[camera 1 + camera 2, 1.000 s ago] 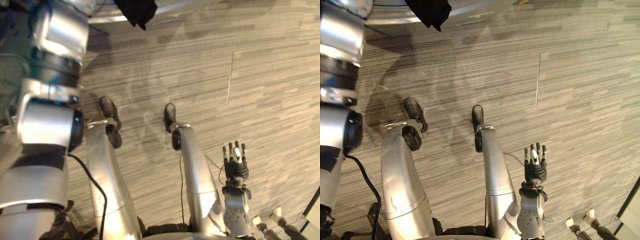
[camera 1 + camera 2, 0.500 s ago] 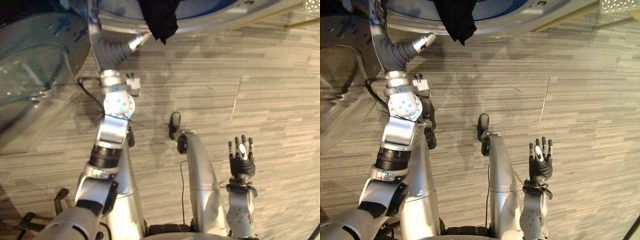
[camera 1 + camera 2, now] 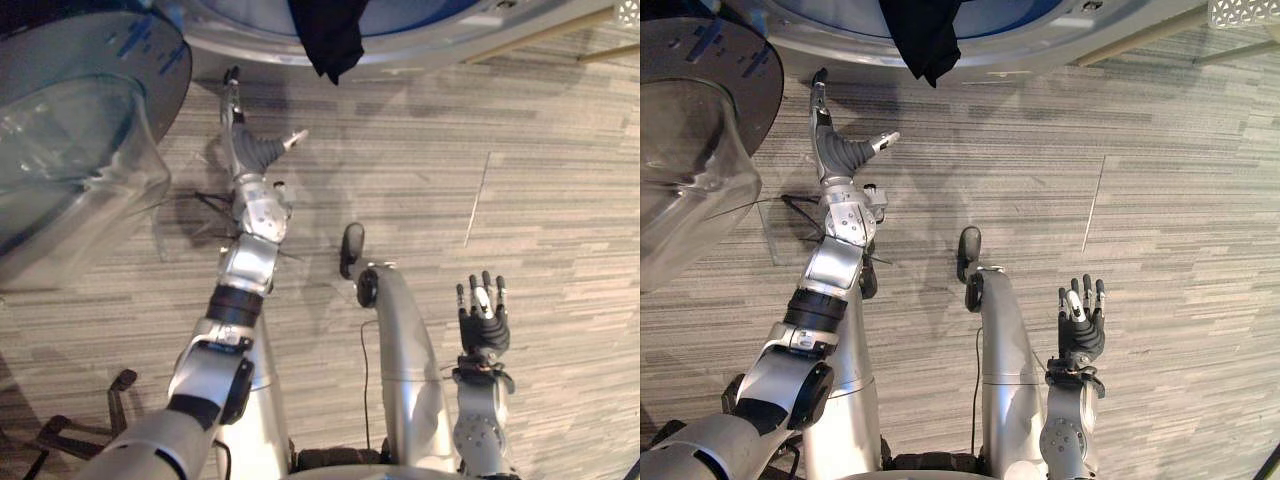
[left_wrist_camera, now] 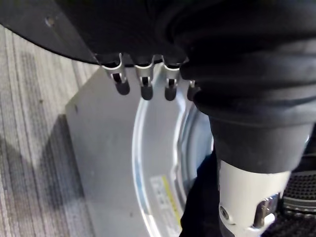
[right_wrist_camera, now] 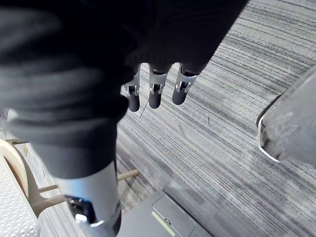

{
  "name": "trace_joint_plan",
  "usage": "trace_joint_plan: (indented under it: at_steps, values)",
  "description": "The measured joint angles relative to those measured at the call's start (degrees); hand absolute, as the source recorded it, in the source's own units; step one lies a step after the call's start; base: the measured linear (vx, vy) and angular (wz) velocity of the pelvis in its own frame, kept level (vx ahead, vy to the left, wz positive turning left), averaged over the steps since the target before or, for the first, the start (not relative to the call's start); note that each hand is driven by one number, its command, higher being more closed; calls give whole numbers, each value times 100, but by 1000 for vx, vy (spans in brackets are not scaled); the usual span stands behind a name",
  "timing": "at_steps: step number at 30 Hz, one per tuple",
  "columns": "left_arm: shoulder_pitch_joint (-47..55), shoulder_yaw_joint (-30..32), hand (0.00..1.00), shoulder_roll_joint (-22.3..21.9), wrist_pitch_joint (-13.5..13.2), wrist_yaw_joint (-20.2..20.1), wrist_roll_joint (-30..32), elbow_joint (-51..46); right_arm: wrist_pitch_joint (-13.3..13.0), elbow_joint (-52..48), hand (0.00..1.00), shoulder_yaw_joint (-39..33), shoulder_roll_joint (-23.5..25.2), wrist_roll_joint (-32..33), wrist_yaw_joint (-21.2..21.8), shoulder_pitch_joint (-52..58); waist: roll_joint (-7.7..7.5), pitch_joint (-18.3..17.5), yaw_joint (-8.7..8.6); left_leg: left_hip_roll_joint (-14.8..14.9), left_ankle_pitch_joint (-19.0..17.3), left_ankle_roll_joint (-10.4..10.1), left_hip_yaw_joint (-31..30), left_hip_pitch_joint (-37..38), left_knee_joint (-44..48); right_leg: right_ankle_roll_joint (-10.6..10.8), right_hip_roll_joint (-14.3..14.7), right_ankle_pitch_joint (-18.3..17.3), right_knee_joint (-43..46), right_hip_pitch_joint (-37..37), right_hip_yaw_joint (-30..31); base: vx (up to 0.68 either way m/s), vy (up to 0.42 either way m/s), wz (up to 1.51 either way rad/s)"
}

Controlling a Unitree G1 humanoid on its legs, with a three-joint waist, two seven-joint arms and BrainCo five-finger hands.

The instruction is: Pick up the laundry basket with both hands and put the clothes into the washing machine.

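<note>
Cloth (image 3: 925, 35) hangs over washer rim (image 3: 1040, 45), just beyond L hand (image 3: 840, 152) fingertips. Both hands' fingers straight, released; R hand (image 3: 1080, 325) low. Pinch hem, push well inside drum.

The left hand (image 3: 250, 152) has been drawn back from the rim of the washing machine (image 3: 440, 38) and is held, fingers spread, above the floor (image 3: 540, 200). Its arm has been pulled back.

Garment (image 3: 328, 35) hanging over washing machine (image 3: 420, 44) rim, door (image 3: 75, 135) left (swung open)
</note>
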Motion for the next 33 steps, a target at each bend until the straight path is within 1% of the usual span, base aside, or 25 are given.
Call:
trace_joint_plan:
  at_steps: [2,3,5,7,8,10,11,13,14,16,17,18,20,21,22,23,25,26,28,31,33]
  values:
    - [-234,110,0,5,3,-1,-82,302,-1,5,0,29,-17,0,-7,-6,-3,1,-85,5,-21,30,-1,-97,85,8,3,-5,50,-81,19,11,27,-8]
    - [-463,148,0,9,5,-3,-162,611,-6,9,0,32,-41,0,-11,-8,-7,2,-107,15,-39,56,15,-180,162,13,11,-7,97,-161,33,4,34,-15]
    - [-786,196,0,16,6,-18,-466,941,-4,37,0,35,-100,5,-11,-38,-41,17,-147,48,-74,105,61,-294,279,41,29,-1,170,-285,92,1,40,-20]
    - [-1091,317,0,117,-4,-40,-829,1221,-2,119,0,31,-142,11,-19,-170,-66,17,-241,101,-130,148,60,-443,445,70,68,8,232,-393,105,-8,41,-23]
    - [-1393,309,0,303,-51,-182,-1314,1370,-7,101,0,26,-146,17,-62,-184,-84,20,-296,126,-186,169,71,-574,585,110,91,2,337,-521,155,-14,28,-22]
    - [-1610,304,0,446,-109,-247,-1562,1444,-4,115,0,26,-146,25,-76,-184,-88,20,-319,151,-207,197,68,-662,654,138,105,16,372,-612,187,-19,34,-24]
    - [-1922,264,0,696,-199,-234,-2154,1508,-3,117,0,21,-148,63,-80,-185,-104,23,-363,199,-251,214,103,-799,739,191,147,47,399,-750,255,-23,44,-25]
    - [-2089,204,0,904,-251,-296,-2397,1680,-3,124,0,16,-152,80,-83,-184,-104,23,-400,206,-263,226,124,-887,788,222,152,67,419,-840,291,-18,41,-20]
    - [-2183,84,0,1075,-252,-386,-2583,1760,-3,143,0,15,-150,84,-78,-184,-105,22,-396,236,-281,251,116,-968,866,237,187,82,436,-894,301,-12,34,-17]
    - [-2280,-71,0,1195,-254,-502,-2805,1855,-2,185,0,15,-147,106,-64,-184,-117,18,-397,252,-295,273,130,-1039,923,267,195,106,446,-955,323,-10,41,-14]
    - [-2312,-140,0,1226,-251,-508,-2894,1872,1,200,0,15,-145,111,-61,-184,-125,17,-396,258,-300,281,142,-1055,934,277,196,117,445,-973,339,-8,42,-12]
    - [-2373,-279,0,1281,-243,-515,-3079,1882,2,257,0,15,-140,113,-58,-185,-174,20,-398,280,-313,296,202,-1067,948,301,203,141,442,-1014,399,-9,43,-15]
    - [-2473,-451,0,1354,-209,-527,-3436,1912,14,380,0,-17,-141,121,-49,-184,-181,19,-400,305,-335,331,240,-1107,999,333,219,180,423,-1046,444,-11,52,-18]
    - [-2584,-589,0,1387,-133,-526,-3646,1965,19,470,0,-60,-141,129,-45,-184,-181,18,-399,315,-356,349,255,-1132,1040,349,231,196,415,-1067,476,-15,63,-16]
    - [-2722,-721,0,1412,-127,-526,-4048,2045,23,554,0,-97,-145,147,-26,-184,-184,16,-398,316,-363,361,297,-1154,1048,352,230,209,396,-1103,529,-13,55,-15]
    - [-2790,-809,0,1440,-125,-523,-4198,2079,27,577,0,-102,-152,176,-4,-184,-184,16,-397,317,-367,368,319,-1167,1060,358,230,218,380,-1122,558,-14,59,-14]
    - [-2932,-1140,0,1590,-139,-525,-5120,2086,124,628,0,-201,-149,240,45,-184,-184,16,-397,329,-409,438,362,-1232,1144,391,223,265,369,-1175,621,-17,64,-20]
    - [-2966,-1231,0,1624,-140,-525,-5300,2086,133,627,0,-238,-149,244,44,-184,-184,16,-397,330,-424,460,366,-1247,1168,389,214,266,371,-1181,624,-23,67,-16]
    - [-3077,-1634,0,1741,-156,-548,-6072,2086,157,623,0,-376,-150,280,41,-183,-184,15,-396,304,-453,509,417,-1257,1205,390,165,265,367,-1177,655,-23,71,-5]
    - [-3224,-2107,0,1843,-190,-592,-6995,2090,240,615,0,-489,-174,293,44,-183,-186,11,-393,286,-484,561,532,-1252,1260,402,62,267,431,-1177,680,-10,63,8]
    - [-3231,-2354,0,1852,-204,-592,-7275,2096,271,604,0,-519,-181,303,48,-183,-191,7,-382,264,-513,613,570,-1210,1347,463,13,229,553,-1157,698,6,35,12]
